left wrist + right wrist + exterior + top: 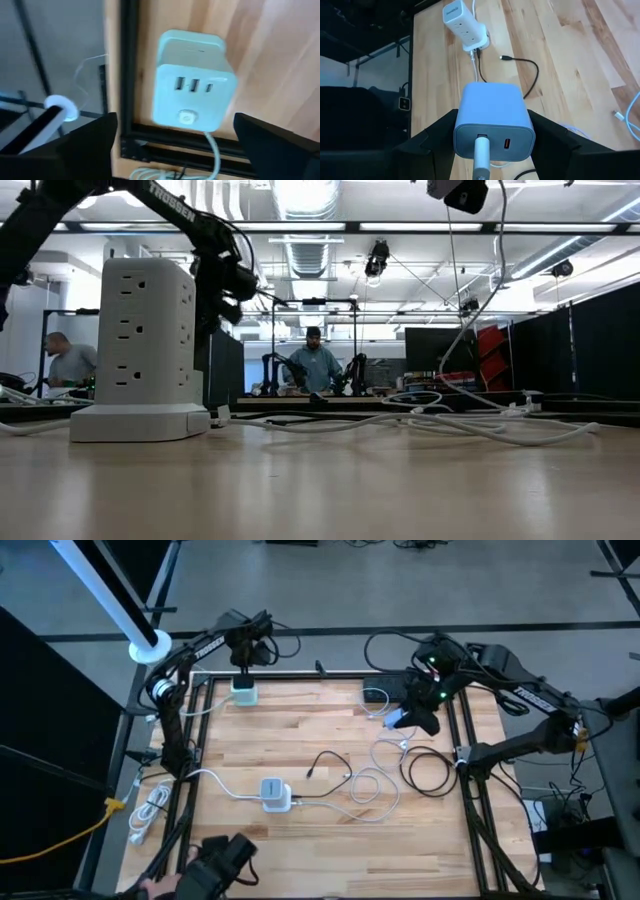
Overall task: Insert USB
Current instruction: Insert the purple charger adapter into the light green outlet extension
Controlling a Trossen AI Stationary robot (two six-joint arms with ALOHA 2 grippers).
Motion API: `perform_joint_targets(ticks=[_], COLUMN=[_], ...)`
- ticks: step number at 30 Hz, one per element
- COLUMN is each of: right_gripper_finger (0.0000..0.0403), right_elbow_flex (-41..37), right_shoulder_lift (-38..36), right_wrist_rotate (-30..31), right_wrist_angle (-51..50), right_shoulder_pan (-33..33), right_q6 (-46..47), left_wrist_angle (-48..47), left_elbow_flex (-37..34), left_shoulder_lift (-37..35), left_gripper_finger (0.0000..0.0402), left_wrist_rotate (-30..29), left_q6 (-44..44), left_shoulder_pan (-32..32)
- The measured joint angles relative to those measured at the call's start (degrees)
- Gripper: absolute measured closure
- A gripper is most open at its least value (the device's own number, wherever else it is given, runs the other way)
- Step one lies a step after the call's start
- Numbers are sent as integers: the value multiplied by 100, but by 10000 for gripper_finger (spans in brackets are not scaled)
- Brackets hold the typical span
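I count three power units on the table (300,730), one wall charger in my grip, and several loose cables. At my left, a pale green cube power strip (244,693) sits at the far left corner, its face with two USB-A ports and one smaller port turned up toward my left jaws (172,145), which hang spread wide above it, holding nothing. Near the front middle stands the white tower power strip (274,793), upright, with a black cable (330,762) ending free just beside it. At my right, toward the far right edge, my right jaws (492,142) clamp a light blue charger block (492,122) by its two sides above the table. A white cable (481,162) is plugged into one of its two ports, its port face toward my wrist.
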Motion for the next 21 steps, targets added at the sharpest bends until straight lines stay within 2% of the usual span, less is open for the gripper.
perform_joint_targets(ticks=[8, 12, 21], right_gripper_finger=[210, 210, 210], right_elbow_flex=[0, 0, 0], right_shoulder_lift=[196, 306, 500], right_wrist_rotate=[6, 6, 3], right_wrist_angle=[13, 59, 67], right_shoulder_pan=[0, 0, 2], right_q6=[42, 25, 20], left_wrist_angle=[83, 565, 1124], left_elbow_flex=[-468, -799, -1353], left_shoulder_lift=[82, 82, 82], left_gripper_finger=[14, 13, 13], left_wrist_rotate=[58, -299, -396], left_q6=[311, 453, 497], left_shoulder_pan=[55, 65, 135])
